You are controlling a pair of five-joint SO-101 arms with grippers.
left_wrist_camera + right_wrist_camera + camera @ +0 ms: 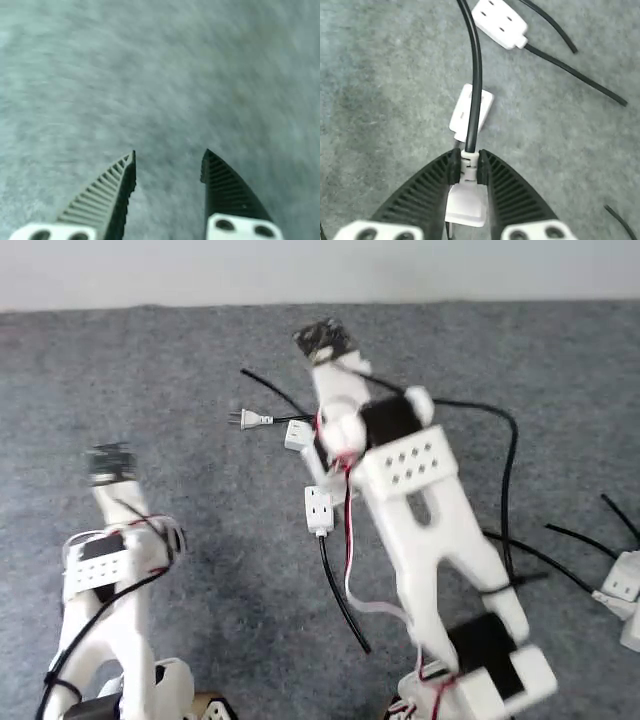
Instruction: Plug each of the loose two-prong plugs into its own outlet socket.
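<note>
High view: a loose two-prong plug [250, 420] lies on the grey worktop [150, 370] just beside a small socket [298, 433], with a corded socket [318, 508] near it, both close against the right arm [420, 500]. Left wrist view: your left hand [167, 155] hangs over the worktop, jaws apart. Right wrist view: your right hand [467, 162] is clamped on a white connector [466, 205], plug or socket you cannot tell, whose black cord [475, 75] crosses the small socket, corded socket farther off.
</note>
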